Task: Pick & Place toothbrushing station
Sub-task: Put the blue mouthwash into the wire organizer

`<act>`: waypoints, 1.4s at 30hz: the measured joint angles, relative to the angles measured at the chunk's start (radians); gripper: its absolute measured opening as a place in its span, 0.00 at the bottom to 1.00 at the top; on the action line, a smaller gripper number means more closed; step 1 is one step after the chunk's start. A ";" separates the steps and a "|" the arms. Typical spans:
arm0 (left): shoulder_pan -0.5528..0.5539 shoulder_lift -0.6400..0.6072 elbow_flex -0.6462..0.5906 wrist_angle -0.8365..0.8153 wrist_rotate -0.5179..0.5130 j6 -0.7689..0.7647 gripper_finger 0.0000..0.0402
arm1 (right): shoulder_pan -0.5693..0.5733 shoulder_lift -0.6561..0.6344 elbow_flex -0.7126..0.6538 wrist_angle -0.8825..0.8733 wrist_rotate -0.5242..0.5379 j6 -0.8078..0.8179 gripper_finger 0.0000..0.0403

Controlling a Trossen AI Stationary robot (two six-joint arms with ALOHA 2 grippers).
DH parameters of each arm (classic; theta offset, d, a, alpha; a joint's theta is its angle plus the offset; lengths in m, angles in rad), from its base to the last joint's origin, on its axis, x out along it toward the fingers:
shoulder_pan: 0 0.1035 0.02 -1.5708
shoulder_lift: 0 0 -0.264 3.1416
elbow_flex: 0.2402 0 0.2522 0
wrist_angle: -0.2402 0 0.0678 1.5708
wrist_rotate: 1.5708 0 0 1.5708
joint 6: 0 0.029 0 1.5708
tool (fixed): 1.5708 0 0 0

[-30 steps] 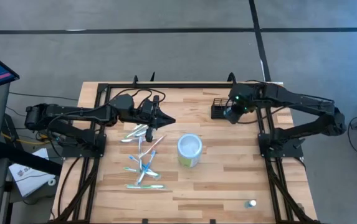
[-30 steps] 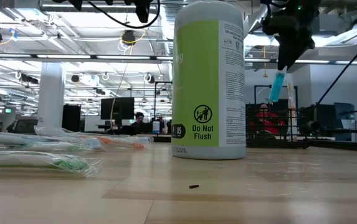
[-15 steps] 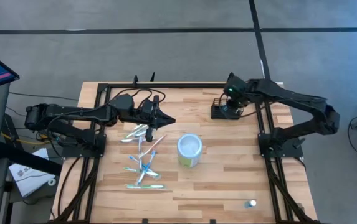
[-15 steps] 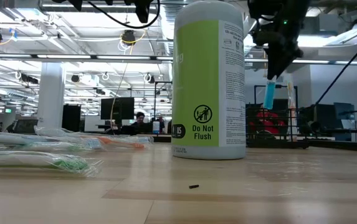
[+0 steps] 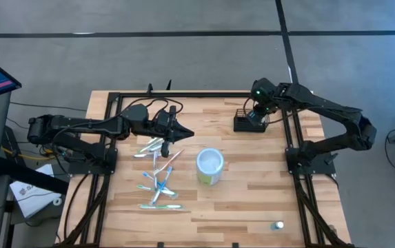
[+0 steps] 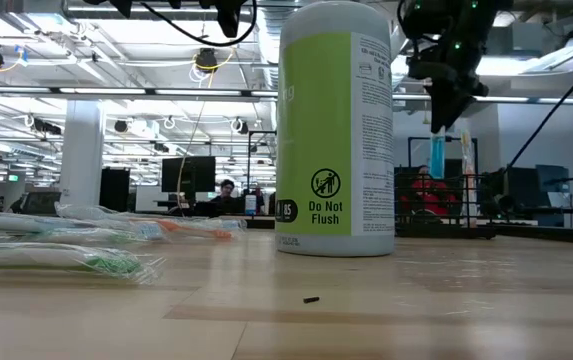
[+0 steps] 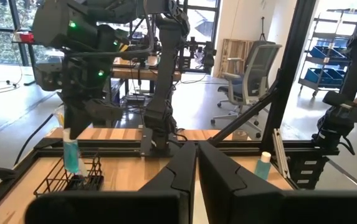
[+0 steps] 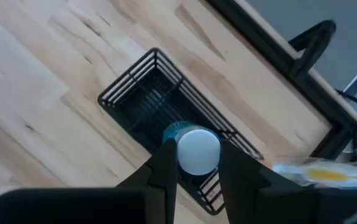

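I am seeing the left gripper (image 5: 185, 133) pinched together, idling above the toothbrush pile (image 5: 158, 172). The right gripper (image 5: 256, 114) is gripping a teal tube (image 8: 192, 148) directly over the black mesh basket (image 5: 244, 121) near the table's far edge.

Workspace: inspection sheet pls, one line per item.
Surface: wooden table, black frame.
Job's things: black wire basket at far right; blue tube held upright over it.
Clutter: wrapped toothbrushes loose left of centre; wipes canister mid-table; small bottle near right corner.
Grippers: right gripper shut on blue tube; left gripper shut, empty, near toothbrushes.
Cables: along left arm.
Surroundings: grey floor; office behind.
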 joint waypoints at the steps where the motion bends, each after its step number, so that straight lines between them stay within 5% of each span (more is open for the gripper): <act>1: 0.000 0.000 0.000 0.000 0.000 0.000 0.03 | -0.004 0.003 0.000 0.003 -0.003 0.000 0.19; 42: 0.000 0.000 0.000 -0.003 -0.001 0.000 0.03 | -0.059 0.023 -0.199 0.277 -0.086 -0.026 0.19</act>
